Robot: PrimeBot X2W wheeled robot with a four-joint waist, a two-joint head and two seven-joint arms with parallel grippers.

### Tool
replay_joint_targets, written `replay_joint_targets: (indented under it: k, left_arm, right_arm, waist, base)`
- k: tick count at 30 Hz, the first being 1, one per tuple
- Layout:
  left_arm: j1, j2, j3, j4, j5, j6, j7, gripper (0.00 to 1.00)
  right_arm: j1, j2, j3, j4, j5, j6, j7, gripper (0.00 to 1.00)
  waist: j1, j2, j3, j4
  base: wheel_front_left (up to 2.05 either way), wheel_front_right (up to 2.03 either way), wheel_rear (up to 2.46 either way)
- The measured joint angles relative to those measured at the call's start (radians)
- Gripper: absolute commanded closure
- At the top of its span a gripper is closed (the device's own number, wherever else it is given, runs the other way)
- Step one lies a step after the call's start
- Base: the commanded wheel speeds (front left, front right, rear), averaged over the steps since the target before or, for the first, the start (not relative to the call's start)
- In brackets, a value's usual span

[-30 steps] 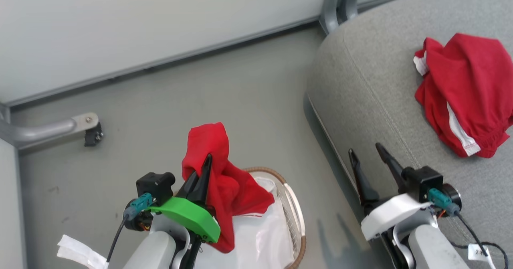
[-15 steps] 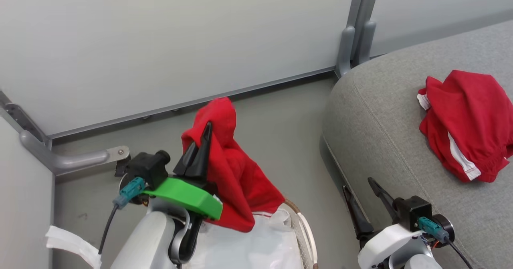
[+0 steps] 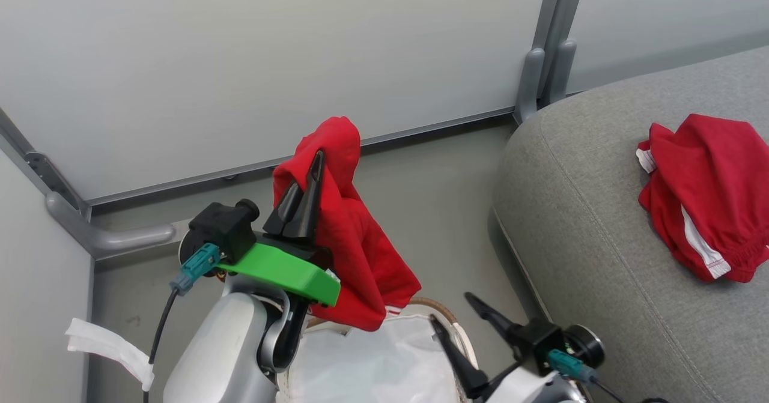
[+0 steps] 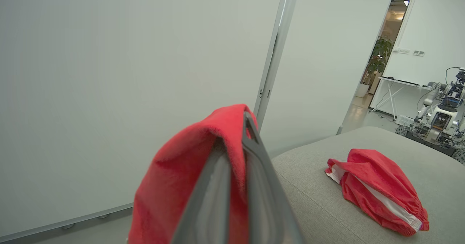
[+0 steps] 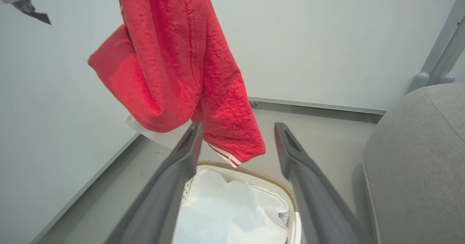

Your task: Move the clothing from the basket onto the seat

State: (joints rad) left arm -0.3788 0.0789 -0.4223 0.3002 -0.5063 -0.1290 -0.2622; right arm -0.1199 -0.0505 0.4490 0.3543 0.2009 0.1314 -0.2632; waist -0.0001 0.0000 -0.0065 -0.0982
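One red garment (image 3: 354, 253) is pinched between the pressed-together fingers of the left gripper (image 3: 307, 173) and hangs above the far rim of the basket (image 3: 440, 304). The right gripper (image 3: 450, 307) is held spread and empty over the basket. A second red garment (image 3: 712, 193) lies on the seat (image 3: 589, 211), well back from its rounded corner.

No writing, brand, number or sign could be read in any of the views. The white strip (image 3: 108, 352) hanging beside the dark cable (image 3: 159, 337) showed a blank face. The wall plates (image 4: 418, 53) in the far room were too small to make out.
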Motion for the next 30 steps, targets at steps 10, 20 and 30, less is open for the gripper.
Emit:
replay_joint_targets:
  k: [10,20,30]
  left_arm:
    - [-0.015,-0.017,-0.027,0.006,0.003,0.000,0.000,1.00]
    - [-0.043,-0.028,-0.099,0.016,-0.015,0.000,0.000,1.00]
    - [-0.064,-0.029,-0.174,0.001,-0.064,0.000,0.000,1.00]
  right_arm:
    - [-0.138,-0.004,0.178,0.048,0.037,0.000,0.000,0.00]
    - [-0.238,0.000,0.222,0.148,0.040,0.000,0.000,0.00]
    - [-0.285,0.000,0.290,0.242,0.113,0.000,0.000,0.64]
  waist:
    - [0.0000,0.0000,0.009,0.026]
    - [0.0000,0.0000,0.015,0.081]
    - [0.0000,0.0000,0.019,0.129]
  base:
    - [0.00,0.00,0.00]
    - [0.00,0.00,0.00]
    - [0.00,0.00,0.00]
